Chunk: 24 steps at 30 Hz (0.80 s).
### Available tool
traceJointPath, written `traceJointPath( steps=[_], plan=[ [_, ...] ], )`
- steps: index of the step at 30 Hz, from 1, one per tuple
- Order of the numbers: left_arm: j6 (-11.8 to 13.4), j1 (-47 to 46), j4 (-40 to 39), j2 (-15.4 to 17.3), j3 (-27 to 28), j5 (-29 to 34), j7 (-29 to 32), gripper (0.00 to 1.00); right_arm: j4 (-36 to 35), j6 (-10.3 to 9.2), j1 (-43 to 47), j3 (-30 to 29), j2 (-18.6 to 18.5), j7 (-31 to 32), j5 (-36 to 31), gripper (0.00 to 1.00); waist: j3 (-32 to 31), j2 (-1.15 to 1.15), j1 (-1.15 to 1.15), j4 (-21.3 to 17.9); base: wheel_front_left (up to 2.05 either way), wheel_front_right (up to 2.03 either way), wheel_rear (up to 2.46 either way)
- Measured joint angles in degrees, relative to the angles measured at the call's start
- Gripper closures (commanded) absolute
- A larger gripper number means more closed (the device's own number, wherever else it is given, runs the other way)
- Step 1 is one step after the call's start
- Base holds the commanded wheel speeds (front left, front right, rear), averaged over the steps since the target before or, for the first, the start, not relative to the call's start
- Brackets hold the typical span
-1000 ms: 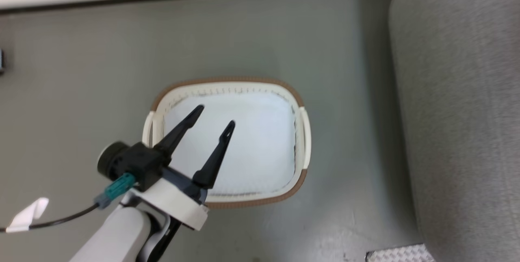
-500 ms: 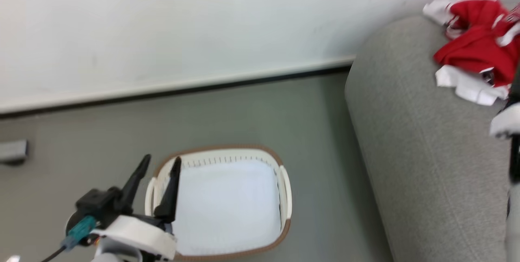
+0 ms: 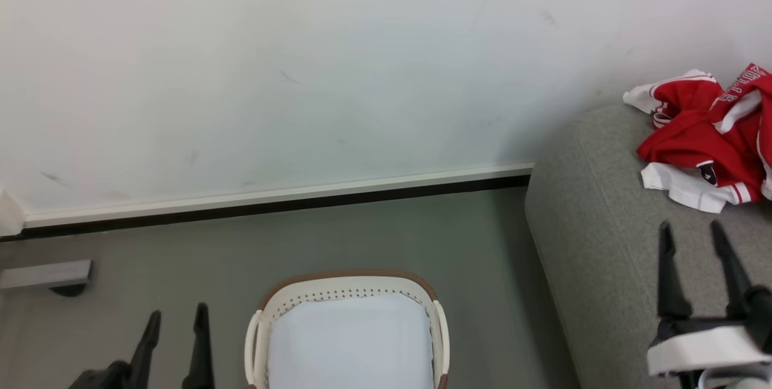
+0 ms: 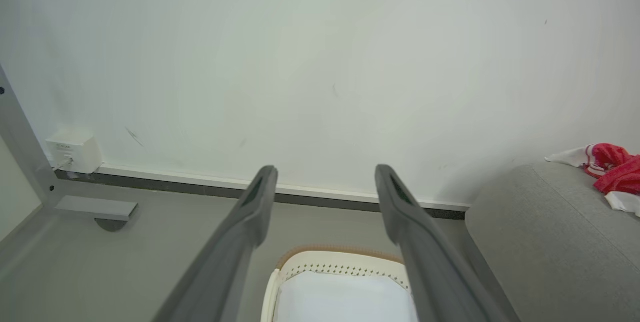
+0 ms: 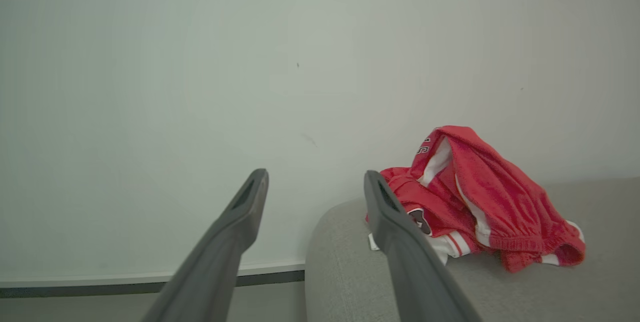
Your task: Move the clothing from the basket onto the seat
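Note:
The red and white clothing lies in a crumpled heap on the grey seat at the right, also as clothing on the seat in the right wrist view and clothing at the far right of the left wrist view. The cream basket with its brown rim stands on the floor, holding just its white lining; the basket lies to the right of my left fingers. My left gripper is open at the lower left, left of the basket. My right gripper is open above the seat, short of the clothing.
A white wall with a dark skirting strip runs behind everything. A grey metal foot rests on the floor at the left, next to a white wall box. Grey floor lies between basket and wall.
The head camera has tilted up, so wall, seat top and clothing came into the picture. My left gripper has come away from over the basket to its left. My right gripper has come into view.

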Motion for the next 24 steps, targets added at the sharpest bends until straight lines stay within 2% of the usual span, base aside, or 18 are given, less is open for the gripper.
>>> traceJointPath(
  steps=[4, 7, 18, 24],
  plan=[
    [-2.11, 2.44, 0.67, -1.74, 3.04, 1.80, 0.00, 0.00, -2.93, 0.00, 4.84, 4.27, 0.09, -0.05, 0.76, 0.00, -1.11, 0.00, 0.00, 1.12, 0.00, 0.00, 0.00],
    [-4.16, 3.13, 1.35, -3.20, 4.94, 3.10, 0.00, 0.00, -4.25, 0.00, 7.15, 6.86, 0.14, -0.09, -1.25, 0.00, -1.61, 0.00, 0.01, 1.92, 0.00, 0.00, 0.00],
    [-9.04, 4.19, 3.15, -6.69, 7.77, 7.53, 0.00, 0.00, -2.45, 0.00, 10.89, 8.80, 0.10, -0.09, 1.49, 0.00, -3.85, 0.00, 0.01, 4.07, 0.00, 0.00, 0.00],
    [-10.17, 4.35, 2.70, -7.40, 8.51, 8.73, 0.00, 0.00, 1.30, 0.00, 11.28, 9.58, 0.12, -0.09, 2.35, 0.00, -4.35, 0.00, 0.02, 4.04, 0.00, 0.00, 0.00]
  ],
)
